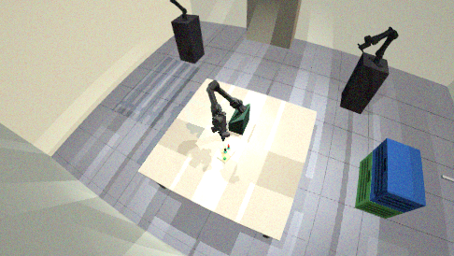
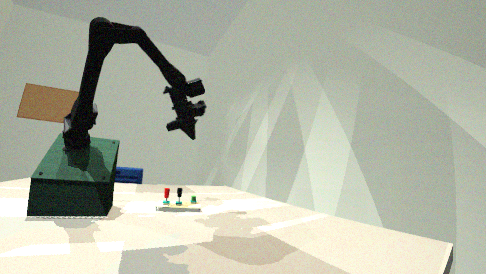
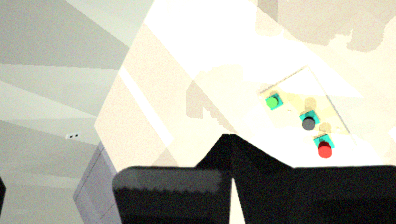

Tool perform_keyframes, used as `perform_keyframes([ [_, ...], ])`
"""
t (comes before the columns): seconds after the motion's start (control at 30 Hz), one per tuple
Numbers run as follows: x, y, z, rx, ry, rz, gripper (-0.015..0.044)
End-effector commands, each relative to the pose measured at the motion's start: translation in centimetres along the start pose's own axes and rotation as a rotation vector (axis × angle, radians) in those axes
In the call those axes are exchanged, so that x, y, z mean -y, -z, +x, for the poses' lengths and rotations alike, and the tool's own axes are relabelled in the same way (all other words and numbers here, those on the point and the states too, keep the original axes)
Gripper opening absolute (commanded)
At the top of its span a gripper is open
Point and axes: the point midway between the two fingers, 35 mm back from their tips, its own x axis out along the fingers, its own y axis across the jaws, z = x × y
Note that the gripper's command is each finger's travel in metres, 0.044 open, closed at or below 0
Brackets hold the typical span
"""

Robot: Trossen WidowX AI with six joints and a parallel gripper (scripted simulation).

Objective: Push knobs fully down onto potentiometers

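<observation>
A small circuit board (image 2: 183, 206) (image 3: 300, 80) (image 1: 219, 157) stands on the table. It carries three potentiometers in a row. A red knob (image 2: 166, 192) (image 3: 324, 149) and a black knob (image 2: 179, 192) (image 3: 308, 123) stand raised on their shafts. A green knob (image 2: 193, 199) (image 3: 272, 102) (image 1: 224, 158) sits low against its potentiometer. My gripper (image 2: 190, 134) (image 1: 223, 138) (image 3: 228, 140) is shut and empty. It hangs high above the board, a little toward the arm's base.
The arm stands on a dark green base block (image 2: 72, 182) (image 1: 240, 120) at the back of the table (image 1: 262, 187) (image 2: 350, 245). Two other dark arms on pedestals (image 1: 188, 37) (image 1: 364, 86) and a blue and green crate (image 1: 392, 177) stand on the floor around it.
</observation>
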Motion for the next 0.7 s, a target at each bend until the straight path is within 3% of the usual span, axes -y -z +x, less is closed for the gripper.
perform_keyframes([
  [0.0, 1.8, 1.2, 2.0, -0.038, 0.096, -0.103, 0.0],
  [0.67, 11.2, 6.8, 8.4, -0.329, 0.465, -0.584, 0.0],
])
